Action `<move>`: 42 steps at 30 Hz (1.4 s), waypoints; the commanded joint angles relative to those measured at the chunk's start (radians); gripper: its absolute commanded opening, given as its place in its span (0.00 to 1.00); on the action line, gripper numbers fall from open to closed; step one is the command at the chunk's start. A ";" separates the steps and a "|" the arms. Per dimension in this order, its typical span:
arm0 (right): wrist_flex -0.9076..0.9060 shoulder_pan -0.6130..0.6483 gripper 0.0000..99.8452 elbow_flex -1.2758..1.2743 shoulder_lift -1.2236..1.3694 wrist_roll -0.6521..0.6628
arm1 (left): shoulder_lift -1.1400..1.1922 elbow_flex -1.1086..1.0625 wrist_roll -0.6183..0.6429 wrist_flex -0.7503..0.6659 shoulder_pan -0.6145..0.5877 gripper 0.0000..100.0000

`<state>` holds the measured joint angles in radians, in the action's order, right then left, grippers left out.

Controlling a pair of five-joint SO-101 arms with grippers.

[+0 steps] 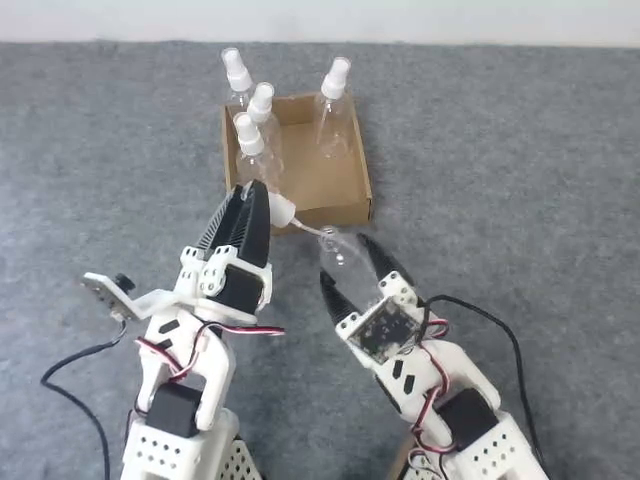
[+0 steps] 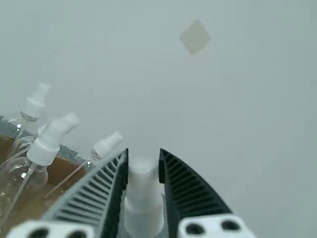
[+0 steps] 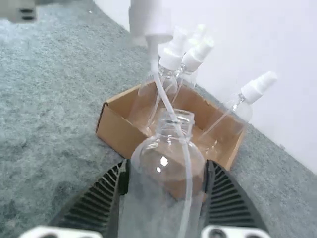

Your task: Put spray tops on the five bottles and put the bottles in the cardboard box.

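Four capped bottles (image 1: 335, 105) stand in the cardboard box (image 1: 330, 213).

The cardboard box (image 1: 330, 212) lies open at the middle of the table's (image 1: 520, 150) far edge. Four clear bottles (image 1: 261, 100) with white spray tops (image 1: 249, 136) stand in it: three along its left wall, one in its far right corner. The fifth bottle (image 1: 341, 256) (image 3: 168, 163) is tilted in the right gripper (image 1: 345, 258) (image 3: 166, 171), just before the box's near wall, its neck open. Its spray top (image 1: 281, 209) (image 2: 142, 191), in the left gripper (image 1: 255, 190) (image 2: 142, 159), is off the neck; only its thin tube is inside.
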<state>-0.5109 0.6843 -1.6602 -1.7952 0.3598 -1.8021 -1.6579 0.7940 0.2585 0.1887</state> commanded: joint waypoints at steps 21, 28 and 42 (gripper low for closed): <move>0.044 0.107 0.11 -0.023 -0.018 0.009 | -0.018 0.130 -0.011 0.218 0.028 0.01; 0.050 0.041 0.11 -0.023 -0.018 0.006 | -0.018 0.130 -0.124 0.296 0.169 0.01; 0.041 0.033 0.11 -0.023 -0.018 0.009 | -0.018 0.131 -0.178 0.365 0.219 0.01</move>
<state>-0.4726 0.7258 -1.6617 -1.7906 0.3583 -1.8052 -1.5489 0.6483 0.5869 0.3744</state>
